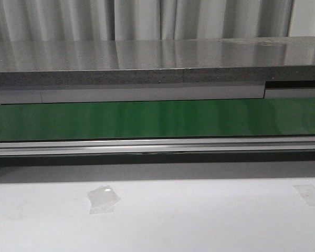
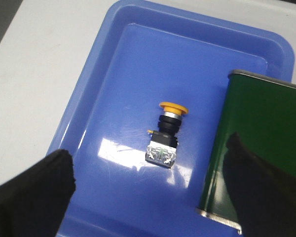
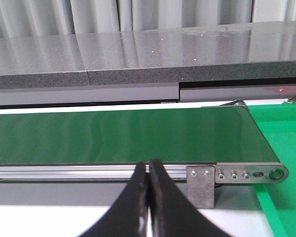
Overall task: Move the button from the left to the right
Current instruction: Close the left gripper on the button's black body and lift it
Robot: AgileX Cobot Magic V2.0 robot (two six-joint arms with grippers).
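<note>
The button [image 2: 165, 133] lies on its side in a blue tray [image 2: 103, 89] in the left wrist view, with its yellow-orange head pointing away from the fingers and its silvery terminals toward them. My left gripper [image 2: 150, 190] is open above the tray, its black fingers [image 2: 34, 197] wide apart on either side, the button between and ahead of them, untouched. My right gripper [image 3: 148, 168] is shut and empty, in front of the green conveyor belt [image 3: 118, 133]. Neither gripper nor the button shows in the front view.
The green belt [image 1: 157, 118] runs across the front view with a metal rail [image 1: 157, 146] below it. Its end overlaps the blue tray [image 2: 256, 148]. A green tray [image 3: 286, 143] sits at the belt's right end. Clear tape patches [image 1: 103, 198] lie on the white table.
</note>
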